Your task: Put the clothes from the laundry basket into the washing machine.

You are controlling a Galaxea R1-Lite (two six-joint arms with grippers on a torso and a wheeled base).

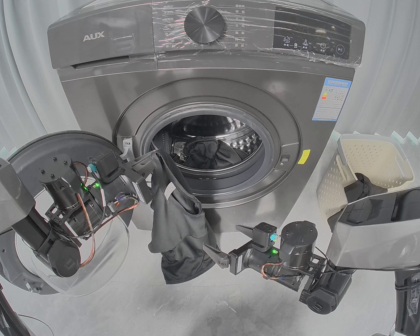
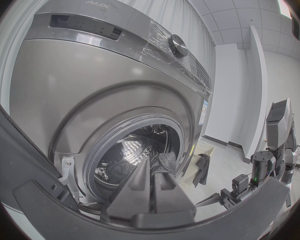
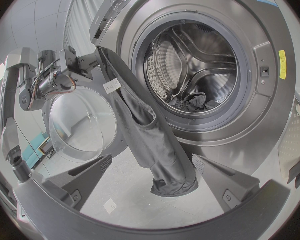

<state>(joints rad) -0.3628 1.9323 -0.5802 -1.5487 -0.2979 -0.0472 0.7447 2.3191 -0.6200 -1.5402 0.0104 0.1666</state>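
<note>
One dark garment is up at the mouth of the washing machine, pinched at its top edge by the left gripper, whose fingers are pressed together on the cloth. The rest of it hangs straight down in front of the machine's lower rim, with a white tag showing near the top. The round door stands swung wide open on the robot's left, behind the left arm. Inside the drum, more dark clothes lie in a heap at the bottom. The right gripper sits low, just beside the hanging garment's lower end, jaws spread wide and holding nothing. Over on the right, the laundry basket stands next to the machine, with a dark piece of clothing draped over its near rim.
</note>
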